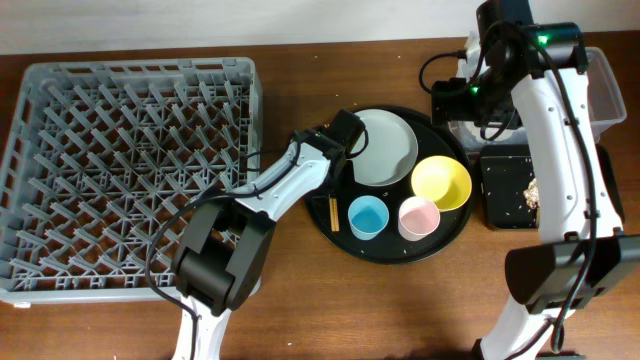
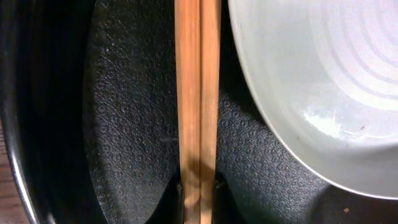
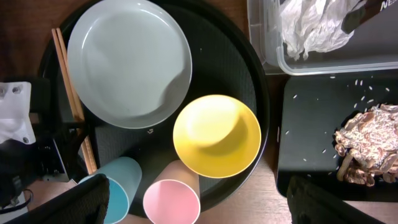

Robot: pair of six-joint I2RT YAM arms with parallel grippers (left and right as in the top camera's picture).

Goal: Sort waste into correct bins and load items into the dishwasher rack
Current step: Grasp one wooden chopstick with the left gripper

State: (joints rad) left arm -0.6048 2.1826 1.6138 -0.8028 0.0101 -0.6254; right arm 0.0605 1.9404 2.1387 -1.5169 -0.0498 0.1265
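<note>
- rack (image 1: 130, 170) sits at far left on the brown surface (image 1: 350, 310), pegs upright.
- left end effector (image 1: 345, 135) is at the left edge of the round tray (image 1: 390, 247), clenched on the chopsticks (image 2: 198, 112). left wrist view: the two sticks lie side by side on the tray floor, with a dark finger pressed against each outer side at the near end.
- plate (image 1: 385, 148) lies flat in the tray's upper part, just right of the chopsticks and not touching them.
- blue cup (image 1: 368, 217) and pink cup (image 1: 418, 218) stand mouth-up at the tray's near edge, side by side.
- bowl (image 1: 441, 183) sits upright on the tray's right side, just beside the pink cup and near the plate.
- right end effector (image 1: 455, 100) hangs high over the tray's upper right edge, released: its fingers show wide apart at the bottom corners of the right wrist view, nothing between them.
- black tray (image 1: 510, 190) lies right of the round tray and holds a crumpled wrapper (image 3: 367, 146) and scattered pale crumbs (image 3: 360, 84).
- tub (image 1: 605, 90) is behind the black tray, with tissue (image 3: 311, 28) inside.
</note>
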